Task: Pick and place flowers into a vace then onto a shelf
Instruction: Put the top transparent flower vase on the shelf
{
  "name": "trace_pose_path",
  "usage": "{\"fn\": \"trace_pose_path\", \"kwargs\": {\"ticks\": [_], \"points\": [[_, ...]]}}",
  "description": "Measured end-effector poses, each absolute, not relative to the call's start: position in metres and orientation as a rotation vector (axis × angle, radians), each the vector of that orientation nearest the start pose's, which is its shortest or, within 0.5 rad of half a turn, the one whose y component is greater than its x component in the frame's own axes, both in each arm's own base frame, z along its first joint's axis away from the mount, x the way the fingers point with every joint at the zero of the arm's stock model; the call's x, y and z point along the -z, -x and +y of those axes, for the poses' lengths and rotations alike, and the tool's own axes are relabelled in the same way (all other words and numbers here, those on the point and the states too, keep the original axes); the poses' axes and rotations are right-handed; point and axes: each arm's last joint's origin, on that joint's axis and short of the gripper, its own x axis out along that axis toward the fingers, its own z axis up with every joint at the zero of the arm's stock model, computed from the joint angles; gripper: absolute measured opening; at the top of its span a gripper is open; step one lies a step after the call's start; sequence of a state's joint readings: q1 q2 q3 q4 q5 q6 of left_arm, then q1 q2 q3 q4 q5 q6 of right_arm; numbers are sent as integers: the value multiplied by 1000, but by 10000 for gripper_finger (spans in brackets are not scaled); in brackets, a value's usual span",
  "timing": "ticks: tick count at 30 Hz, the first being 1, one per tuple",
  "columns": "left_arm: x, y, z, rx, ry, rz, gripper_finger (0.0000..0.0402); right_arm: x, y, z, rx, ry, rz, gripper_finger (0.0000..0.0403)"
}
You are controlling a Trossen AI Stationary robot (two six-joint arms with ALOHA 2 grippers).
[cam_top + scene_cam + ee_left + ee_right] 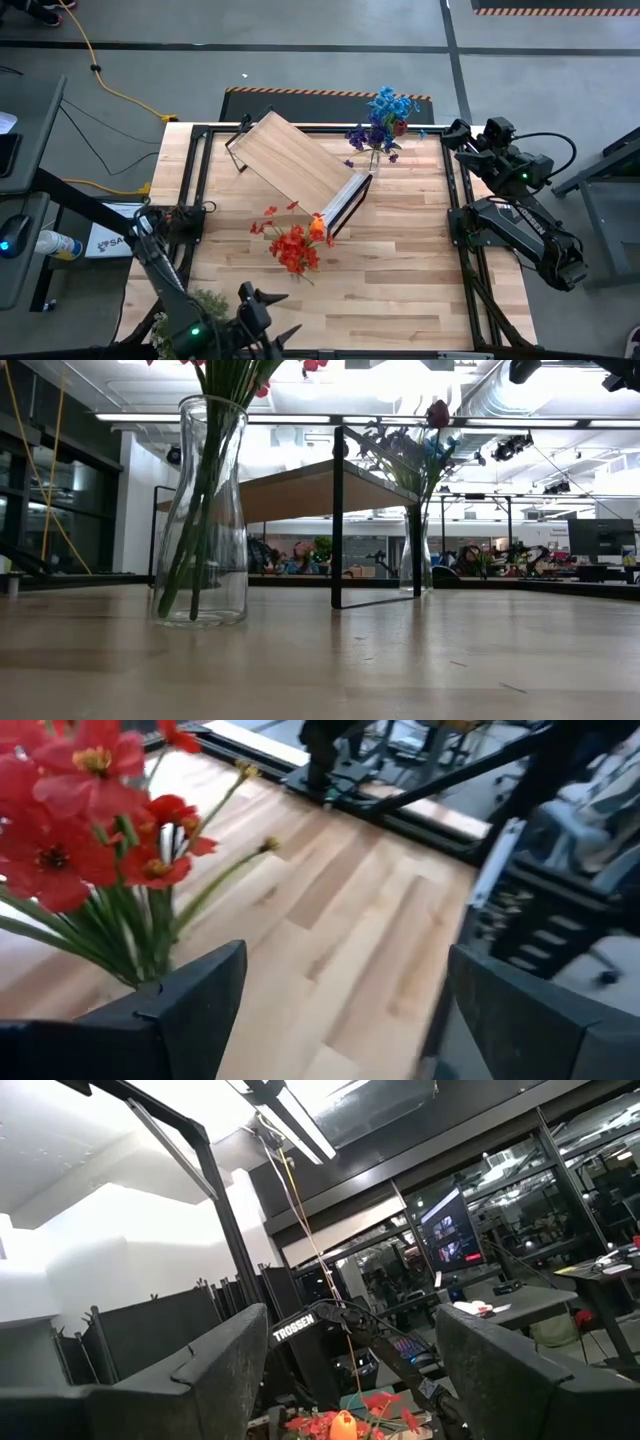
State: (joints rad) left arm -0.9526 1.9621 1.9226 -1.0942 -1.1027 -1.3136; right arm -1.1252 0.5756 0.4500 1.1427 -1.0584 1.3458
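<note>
A bunch of red and orange flowers stands in a clear glass vase near the table's middle, green stems inside the glass. Blue and purple flowers stand in a second glass vase at the far right, past the shelf. The shelf, a light wood board on a black frame, stands askew at the far middle. My left gripper is open at the near edge, a little short of the red flowers, with nothing between its fingers. My right gripper is open at the far right, tipped upward.
A bushy pale-green leafy clump lies at the near left corner beside my left arm. Black rails frame the tabletop. Bare planks lie to the right of the red flowers.
</note>
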Motion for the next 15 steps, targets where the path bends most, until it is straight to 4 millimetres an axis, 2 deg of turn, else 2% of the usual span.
{"fn": "trace_pose_path", "kwargs": {"ticks": [8,15], "points": [[-351,-246,-320,-394,385,349,376,-345,-63,-72,-258,-419,-350,279],[-364,-247,-321,-342,462,405,376,-340,-64,-68,-338,-380,-166,279]]}}
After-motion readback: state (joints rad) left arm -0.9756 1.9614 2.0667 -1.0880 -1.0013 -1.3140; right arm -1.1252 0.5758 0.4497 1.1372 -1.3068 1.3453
